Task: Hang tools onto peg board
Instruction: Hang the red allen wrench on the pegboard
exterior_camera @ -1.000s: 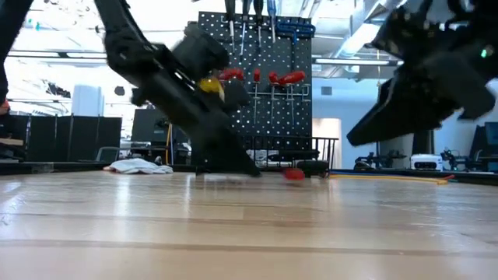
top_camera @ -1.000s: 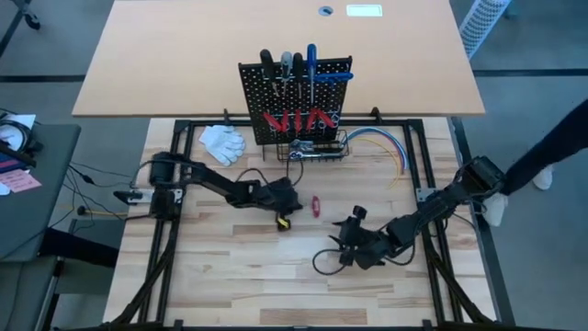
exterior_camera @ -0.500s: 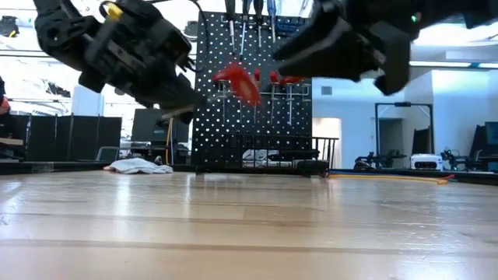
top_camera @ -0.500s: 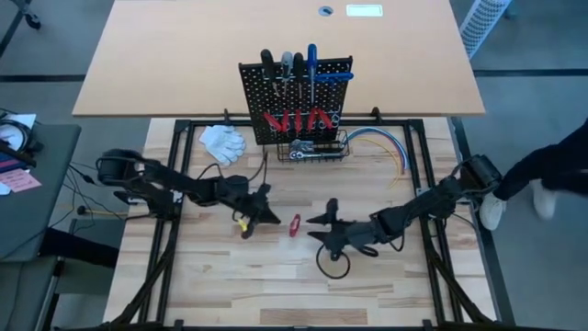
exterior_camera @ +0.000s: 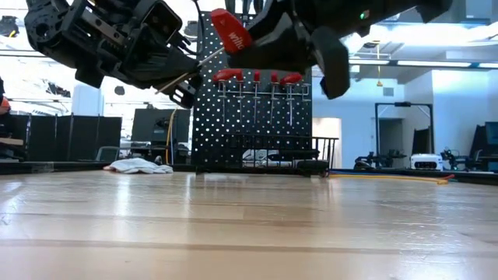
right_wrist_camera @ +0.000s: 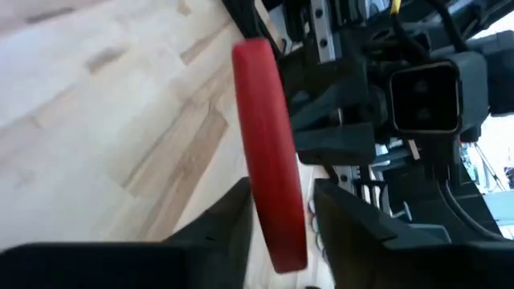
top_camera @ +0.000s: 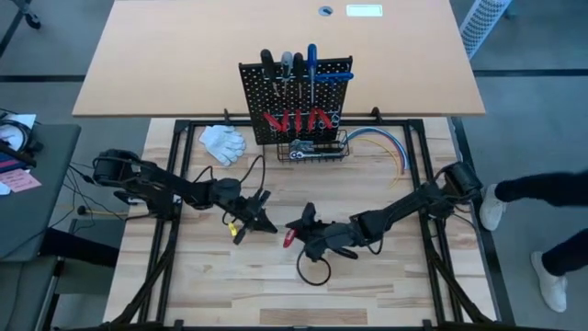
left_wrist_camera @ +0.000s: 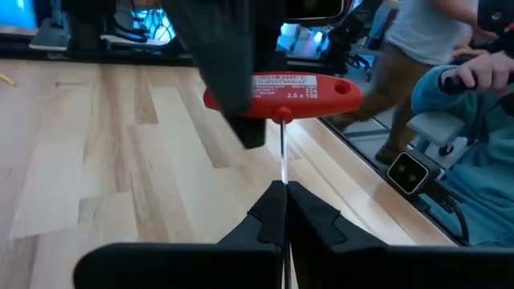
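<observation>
**Q:** So where's the red-handled tool, and who's got it?

**A:** Both of us, sort of. My left hand (top_camera: pixel 260 219) is clenched on the thin metal shaft; the left wrist view shows my two fingers (left_wrist_camera: pixel 273 210) pinched tight around it, with the red T-handle screwdriver (left_wrist_camera: pixel 281 95) standing crosswise just past them. My right hand (top_camera: pixel 299 223) has come in from the other side, and its fingers (right_wrist_camera: pixel 229 210) sit either side of the red handle (right_wrist_camera: pixel 269 152). They bracket it, but I can't tell from that picture whether they're squeezing yet or just beside it.

**Q:** Does the overhead show any of that?

**A:** Barely. From above the tool is a small red speck (top_camera: pixel 290 238) between the two hands, above the front-middle of the table (top_camera: pixel 386 285). What the overhead does give is layout: the peg board (top_camera: pixel 296 103) stands at the far edge, well apart from us, with black, grey and blue screwdrivers (top_camera: pixel 310 64) hung along its top and a row of red handles (top_camera: pixel 299 120) lower down. A chrome ratchet wrench (top_camera: pixel 303 152) lies in the basket at its base, white gloves (top_camera: pixel 222 142) to its left, coloured cables (top_camera: pixel 381 142) to its right.

**Q:** And the low view?

**A:** That one shows height: the tool (exterior_camera: pixel 231 31) is held up well clear of the table, tilted, handle higher than shaft. The wrist views miss that completely. A person's legs (top_camera: pixel 542 188) show at the right edge from above.
</observation>
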Available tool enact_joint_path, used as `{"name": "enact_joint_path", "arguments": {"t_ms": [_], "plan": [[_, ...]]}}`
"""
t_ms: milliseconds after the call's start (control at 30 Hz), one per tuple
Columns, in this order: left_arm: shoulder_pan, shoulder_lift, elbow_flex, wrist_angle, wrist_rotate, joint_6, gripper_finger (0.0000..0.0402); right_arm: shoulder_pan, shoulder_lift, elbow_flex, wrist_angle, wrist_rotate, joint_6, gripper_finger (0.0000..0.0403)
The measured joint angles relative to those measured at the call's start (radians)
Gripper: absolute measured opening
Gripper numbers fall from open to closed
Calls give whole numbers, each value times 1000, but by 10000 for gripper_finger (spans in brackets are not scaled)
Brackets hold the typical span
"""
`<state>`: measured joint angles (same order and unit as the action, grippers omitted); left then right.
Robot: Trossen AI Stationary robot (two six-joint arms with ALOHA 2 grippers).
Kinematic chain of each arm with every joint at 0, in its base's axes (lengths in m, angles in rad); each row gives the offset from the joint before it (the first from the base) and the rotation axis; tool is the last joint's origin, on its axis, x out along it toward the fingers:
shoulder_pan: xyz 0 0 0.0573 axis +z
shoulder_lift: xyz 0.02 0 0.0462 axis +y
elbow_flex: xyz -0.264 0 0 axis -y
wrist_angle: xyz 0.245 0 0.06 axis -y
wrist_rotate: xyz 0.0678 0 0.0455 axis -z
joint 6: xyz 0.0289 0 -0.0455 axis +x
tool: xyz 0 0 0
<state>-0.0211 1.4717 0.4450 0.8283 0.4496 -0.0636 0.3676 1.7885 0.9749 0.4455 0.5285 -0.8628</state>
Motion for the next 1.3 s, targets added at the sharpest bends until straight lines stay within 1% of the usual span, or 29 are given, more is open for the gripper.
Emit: {"name": "enact_joint_path", "arguments": {"t_ms": [67, 167, 233, 333, 433, 533, 633, 667, 733, 800, 867, 933, 1100, 1300], "plan": [[0, 0, 0, 0, 0, 2, 0, 10, 0, 1, 1, 0, 28, 111], [0, 0, 1, 7, -1, 13, 0, 30, -16, 0, -10, 8, 124, 69], [0, -1, 3, 17, -14, 14, 0, 39, -35, 1, -33, 13, 193, 50], [5, -1, 5, 20, -55, 22, 5, 42, -75, 1, -101, 25, 354, 46], [23, -2, 1, -37, -70, 52, 32, 42, -152, 4, -216, 88, 546, 46], [42, 1, -1, -125, -136, 56, 73, 25, -272, 68, -464, 181, 731, 46], [54, 0, 1, -221, -252, 56, 110, -39, -368, 180, -789, 283, 941, 46], [54, 1, 1, -253, -284, 56, 120, -72, -385, 230, -910, 291, 1017, 46], [53, 1, 0, -282, -316, 56, 134, -150, -406, 338, -1123, 280, 1168, 46], [50, 1, 0, -288, -322, 54, 142, -236, -401, 447, -1330, 250, 1259, 46], [45, 1, 0, -289, -326, 51, 145, -314, -381, 543, -1469, 240, 1287, 46], [41, 1, 1, -286, -325, 53, 145, -383, -355, 618, -1547, 233, 1280, 46], [37, 1, 1, -287, -326, 55, 146, -520, -300, 734, -1574, 145, 1190, 46], [36, 1, 1, -294, -325, 53, 146, -632, -238, 771, -1605, 64, 1147, 46]]}}
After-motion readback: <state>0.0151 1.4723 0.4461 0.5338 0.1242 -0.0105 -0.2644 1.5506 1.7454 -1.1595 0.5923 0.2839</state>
